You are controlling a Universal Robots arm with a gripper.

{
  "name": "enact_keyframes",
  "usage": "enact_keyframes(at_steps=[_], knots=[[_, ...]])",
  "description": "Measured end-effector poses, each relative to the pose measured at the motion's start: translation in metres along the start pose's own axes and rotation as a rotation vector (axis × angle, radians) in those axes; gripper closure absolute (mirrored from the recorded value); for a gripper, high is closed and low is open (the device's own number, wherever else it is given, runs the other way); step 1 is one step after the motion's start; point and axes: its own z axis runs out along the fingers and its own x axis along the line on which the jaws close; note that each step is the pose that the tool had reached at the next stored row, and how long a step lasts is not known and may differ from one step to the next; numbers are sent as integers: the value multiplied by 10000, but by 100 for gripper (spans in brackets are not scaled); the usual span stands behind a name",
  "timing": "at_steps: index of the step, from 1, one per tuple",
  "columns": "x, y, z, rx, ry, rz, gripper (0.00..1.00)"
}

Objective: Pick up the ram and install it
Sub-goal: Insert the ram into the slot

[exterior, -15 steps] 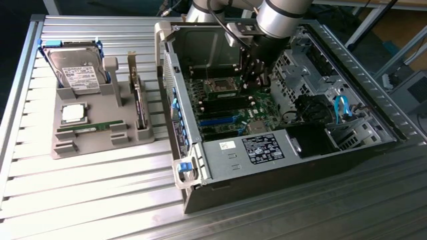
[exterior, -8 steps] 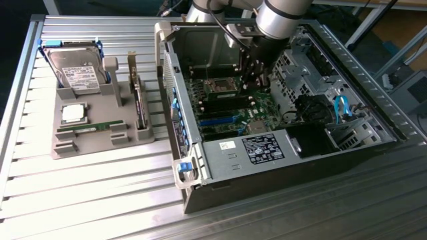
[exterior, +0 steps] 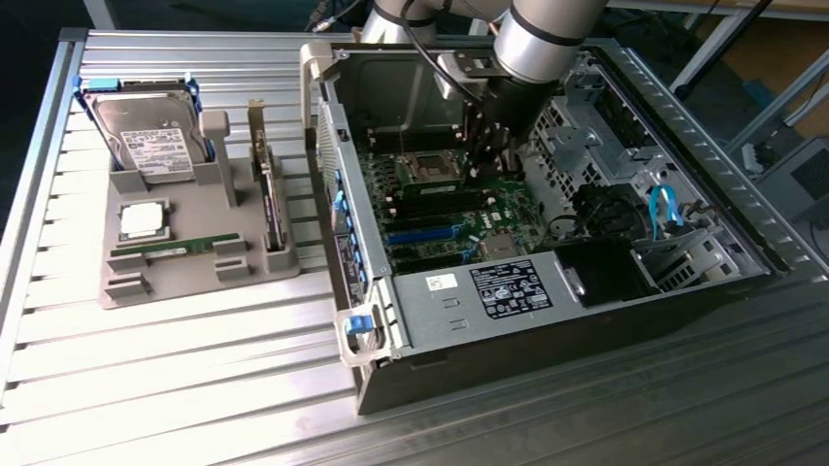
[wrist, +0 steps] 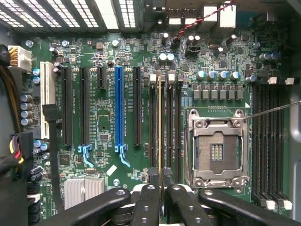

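The gripper (exterior: 494, 155) reaches down into the open computer case (exterior: 545, 291), just beside the empty processor socket (exterior: 428, 167) on the side toward the exterior view's right. In the wrist view the gripper (wrist: 160, 182) hangs straight over the motherboard, and its dark fingers (wrist: 146, 207) are drawn close together, pinching the ram (wrist: 160, 122) between their tips. The ram shows edge-on (a thin pale line) and runs lengthwise along the bank of black memory slots that lies between the processor socket (wrist: 217, 146) and the long blue slot (wrist: 118, 108). It lines up with that bank, parallel to the socket's near edge; whether it already sits in a slot or hangs just above one I cannot tell.

Well apart from the socket, outside the case toward the exterior view's left, a grey holder (exterior: 194, 277) rests on the ribbed metal tabletop (exterior: 169, 388). A second green stick (exterior: 175, 249) stands on its long edge in it.
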Motion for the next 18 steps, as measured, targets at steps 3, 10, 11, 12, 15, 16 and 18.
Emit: enact_keyframes(at_steps=[3, 10, 11, 12, 15, 16, 18], knots=[[1, -1, 31, 0, 1, 2, 87], [3, -4, 94, 0, 4, 6, 87], [3, -4, 94, -1, 5, 6, 87], [3, -4, 95, 0, 2, 7, 87], [3, -4, 96, -4, 84, 11, 87], [3, -4, 96, -8, 150, 14, 87], [3, -4, 96, -9, 153, 14, 87]])
